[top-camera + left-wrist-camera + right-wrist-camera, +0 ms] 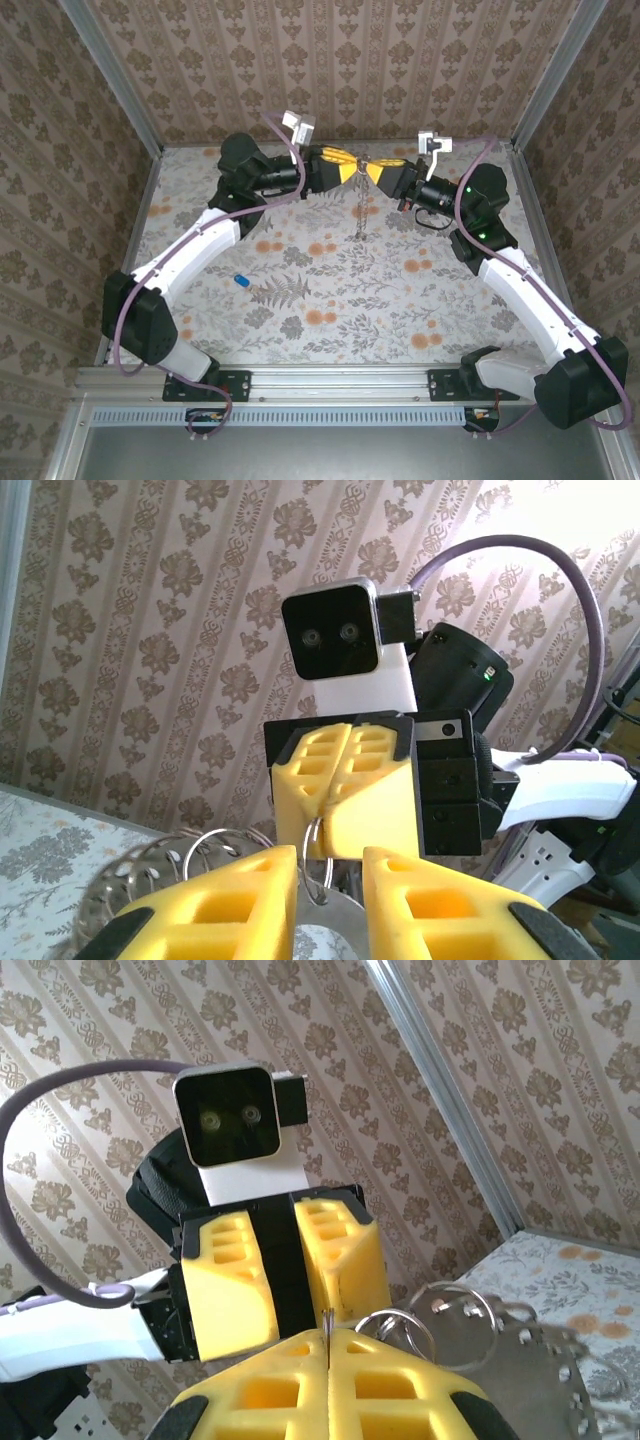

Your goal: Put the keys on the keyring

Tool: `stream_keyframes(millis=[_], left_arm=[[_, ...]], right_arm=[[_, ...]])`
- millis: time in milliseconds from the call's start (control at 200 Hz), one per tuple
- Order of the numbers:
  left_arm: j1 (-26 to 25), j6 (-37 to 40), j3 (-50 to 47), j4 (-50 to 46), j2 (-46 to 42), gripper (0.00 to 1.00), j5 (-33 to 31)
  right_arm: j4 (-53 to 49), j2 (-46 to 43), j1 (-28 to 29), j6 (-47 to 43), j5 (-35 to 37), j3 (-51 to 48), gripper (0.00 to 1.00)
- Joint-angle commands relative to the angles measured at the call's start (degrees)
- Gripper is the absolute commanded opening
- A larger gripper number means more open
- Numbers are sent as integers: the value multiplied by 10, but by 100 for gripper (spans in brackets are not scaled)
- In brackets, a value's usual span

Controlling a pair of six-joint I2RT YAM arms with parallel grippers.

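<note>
The keyring's small metal ring (325, 1318) is pinched edge-on in my right gripper (327, 1335), which is shut on it high at the back centre (377, 171). Its chain strap (361, 205) hangs straight down toward the table. My left gripper (345, 168) faces the right one tip to tip. Its yellow fingers (240, 900) stand apart, and the ring (322, 852) sits in the gap between them, close to the left finger. More linked rings (455, 1310) dangle beside it. The blue-headed key (241, 281) lies alone on the floral table, left of centre, far from both grippers.
Wallpapered walls (350, 70) close the back and both sides, with metal posts (115, 80) at the corners. Purple cables (285, 135) loop over both wrists. The metal rail (340, 385) holding the arm bases runs along the near edge.
</note>
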Motion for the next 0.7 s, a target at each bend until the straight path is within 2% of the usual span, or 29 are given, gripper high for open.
stream_keyframes(millis=[0,695], left_arm=[[0,-54,-11,78,16,24,10],[-8,-197,-18,264,68,24,1]], right_arm=[[50,-6,-1,12,21,1,0],[70,8,-1,31,26,-1,0]])
